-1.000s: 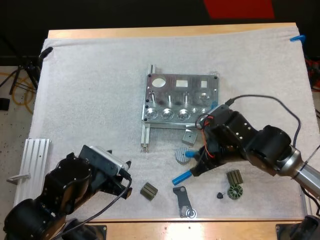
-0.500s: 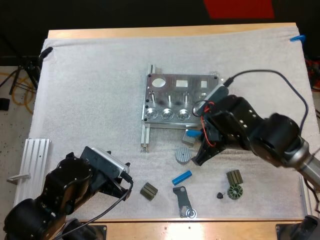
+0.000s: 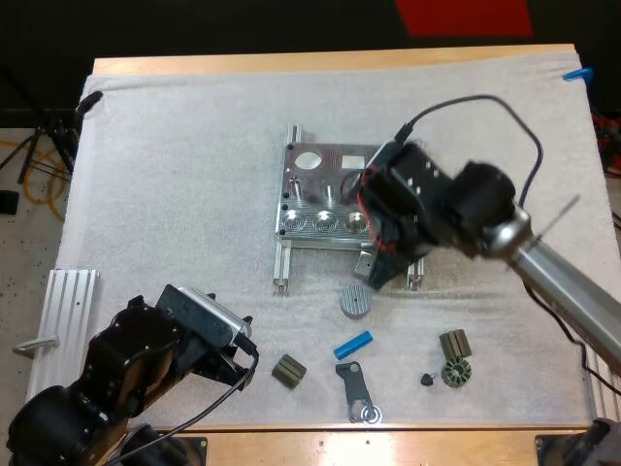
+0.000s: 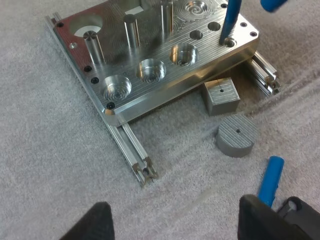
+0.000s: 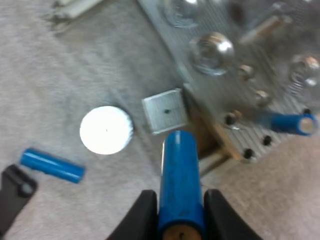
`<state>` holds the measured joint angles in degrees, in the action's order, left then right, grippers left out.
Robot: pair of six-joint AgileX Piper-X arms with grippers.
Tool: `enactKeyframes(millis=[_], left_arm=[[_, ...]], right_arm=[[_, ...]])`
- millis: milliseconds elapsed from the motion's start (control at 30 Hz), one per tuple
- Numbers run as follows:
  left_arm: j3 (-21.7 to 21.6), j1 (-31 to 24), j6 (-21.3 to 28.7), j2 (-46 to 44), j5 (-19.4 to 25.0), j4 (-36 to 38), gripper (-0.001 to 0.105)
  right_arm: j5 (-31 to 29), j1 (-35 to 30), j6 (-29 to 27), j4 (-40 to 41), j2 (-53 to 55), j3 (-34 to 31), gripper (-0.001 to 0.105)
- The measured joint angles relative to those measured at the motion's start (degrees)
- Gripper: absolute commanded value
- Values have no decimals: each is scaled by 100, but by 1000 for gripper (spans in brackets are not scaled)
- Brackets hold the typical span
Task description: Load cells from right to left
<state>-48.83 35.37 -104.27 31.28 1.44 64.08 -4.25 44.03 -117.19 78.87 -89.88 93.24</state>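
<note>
One blue cell (image 5: 179, 170) is sitting clamped in our right gripper (image 5: 177, 212), beside the grey block (image 5: 165, 112) at the metal fixture's (image 3: 320, 194) near edge. We are holding our left gripper's (image 4: 177, 220) fingers apart, high above the mat.

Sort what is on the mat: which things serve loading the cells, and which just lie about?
For the job: metal fixture; held blue cylinder in the right gripper; standing blue cylinder in the fixture; loose blue cylinder.
Lying about: grey disc; grey block; ribbed dark block; black bracket; dark gear.
</note>
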Motion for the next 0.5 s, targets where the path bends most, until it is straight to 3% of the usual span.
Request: enactKeyframes(millis=[267,500], left_arm=[[0,0,0,0,-37,0,53],[0,0,0,0,-37,0,53]], right_arm=[[-12,-615,-35,373,-451,693,1],[-24,-752,-226,374,-871,768,1]])
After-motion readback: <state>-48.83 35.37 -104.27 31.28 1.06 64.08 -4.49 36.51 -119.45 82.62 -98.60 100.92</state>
